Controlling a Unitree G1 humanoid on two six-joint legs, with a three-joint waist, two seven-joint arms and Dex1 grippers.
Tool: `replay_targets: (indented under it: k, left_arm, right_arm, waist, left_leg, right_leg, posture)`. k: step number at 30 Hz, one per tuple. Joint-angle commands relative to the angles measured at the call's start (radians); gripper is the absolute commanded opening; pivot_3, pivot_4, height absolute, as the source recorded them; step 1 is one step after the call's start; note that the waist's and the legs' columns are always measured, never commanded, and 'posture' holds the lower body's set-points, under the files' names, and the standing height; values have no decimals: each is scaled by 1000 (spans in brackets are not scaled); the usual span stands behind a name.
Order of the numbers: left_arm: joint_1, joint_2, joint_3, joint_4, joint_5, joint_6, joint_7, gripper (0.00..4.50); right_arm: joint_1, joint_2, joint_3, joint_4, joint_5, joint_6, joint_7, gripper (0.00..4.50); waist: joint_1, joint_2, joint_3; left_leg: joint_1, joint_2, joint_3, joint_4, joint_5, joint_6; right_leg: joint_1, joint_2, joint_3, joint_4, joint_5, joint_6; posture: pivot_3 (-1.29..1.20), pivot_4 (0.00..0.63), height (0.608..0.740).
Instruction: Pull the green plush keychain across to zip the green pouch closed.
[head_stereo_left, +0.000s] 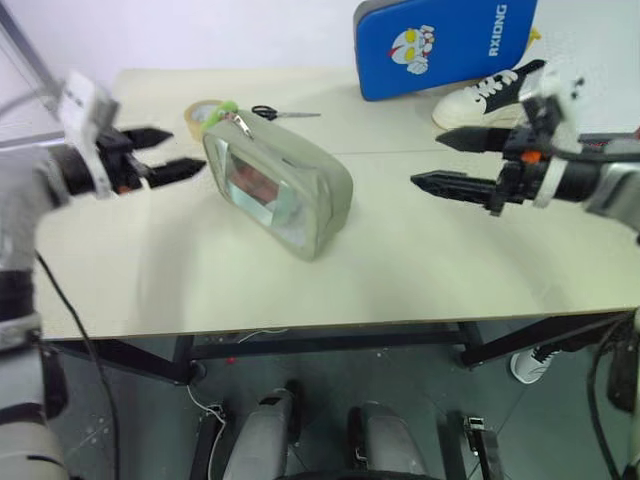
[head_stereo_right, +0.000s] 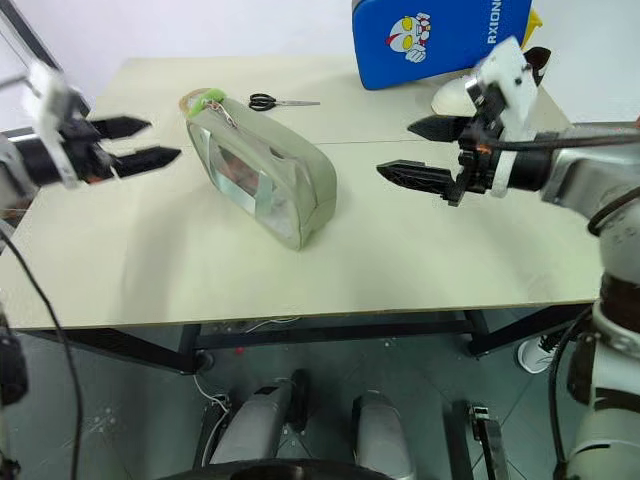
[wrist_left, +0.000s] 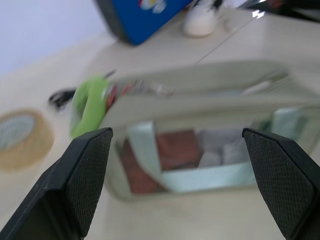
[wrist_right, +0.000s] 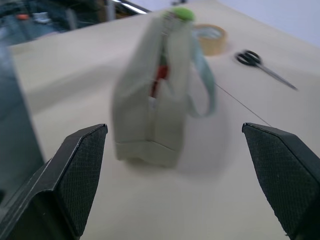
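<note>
The green pouch (head_stereo_left: 285, 190) lies on the table (head_stereo_left: 150, 290) between my two arms, its clear window showing red and white contents. The green plush keychain (head_stereo_left: 222, 109) sits at the pouch's far left end, on the zipper pull. In the right wrist view the top seam of the pouch (wrist_right: 150, 100) gapes a little, with red showing inside. My left gripper (head_stereo_left: 186, 150) hovers open just left of the pouch, pointing at the clear window. My right gripper (head_stereo_left: 427, 160) hangs open above the table, well to the right of the pouch. Neither gripper touches anything.
A beige tape roll (head_stereo_left: 200, 115) and black scissors (head_stereo_left: 275, 113) lie just behind the keychain end. A blue cartoon case (head_stereo_left: 440, 45) and a white sneaker (head_stereo_left: 490, 95) stand at the back right. The table's front edge runs close below the pouch.
</note>
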Motion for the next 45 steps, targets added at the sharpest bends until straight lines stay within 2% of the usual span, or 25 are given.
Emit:
replay_targets:
  k: [1,11,13,18,23,29,32,39,41,45]
  left_arm:
    - [-8,4,-18,28,8,-33,-28,4433]
    - [-15,1,-27,23,19,-37,-27,4433]
    - [-17,13,-36,7,16,-20,-43,4433]
    - [-20,60,-18,-147,-109,115,-136,4433]
    - [7,81,-3,-325,-229,209,-156,4433]
    - [19,99,16,-342,-245,211,-117,4433]
    - [49,102,19,-333,-232,190,-103,4500]
    - [64,87,17,-325,-232,162,-74,4500]
    - [60,83,14,-320,-234,158,-68,4500]
    - [70,83,11,-304,-228,139,-73,4500]
  right_arm:
    - [-15,6,16,3,7,-5,-3,4500]
    - [-53,55,75,-15,-16,-44,-52,4500]
    - [-75,97,93,-13,-30,-49,-97,4500]
    - [-159,325,198,-26,-58,-20,-259,4500]
    - [-171,429,310,3,-124,-56,-287,4500]
    - [-143,418,463,91,-293,-196,-235,4500]
    - [-140,408,521,146,-386,-308,-195,3646]
    - [-137,368,563,219,-552,-480,-130,71]
    - [-132,347,567,230,-599,-545,-110,25]
    - [-149,201,526,331,-686,-800,11,25]
  waist:
    - [-1,0,0]
    - [0,0,0]
    - [-4,0,0]
    - [-13,0,1]
    - [-6,0,0]
    - [0,0,1]
    - [-3,0,1]
    - [0,0,1]
    - [1,0,1]
    - [8,0,1]
  left_leg:
    - [0,0,0,0,0,0]
    - [-13,0,1,3,1,0]
    - [-12,0,1,4,1,-1]
    - [-12,0,1,5,3,-3]
    - [-12,0,1,6,5,-4]
    - [-6,0,1,8,6,-3]
    - [5,0,1,5,6,-3]
    - [4,0,1,3,6,-3]
    - [4,0,1,3,6,-3]
    - [4,0,1,4,6,-3]
  right_leg:
    - [0,0,0,0,0,0]
    - [-9,0,0,6,3,5]
    - [-9,0,0,7,3,5]
    - [-12,0,0,14,3,5]
    - [-13,0,0,16,3,5]
    - [-10,1,0,17,3,4]
    - [-1,1,1,15,2,1]
    - [-3,1,1,15,2,2]
    - [-4,2,1,16,2,2]
    - [-3,2,1,16,2,2]
  posture:
    - [0,150,740]
    - [0,150,740]
    - [0,150,740]
    - [0,150,740]
    - [0,150,740]
    - [0,150,740]
    - [0,150,740]
    - [0,150,740]
    - [0,150,740]
    - [0,150,740]
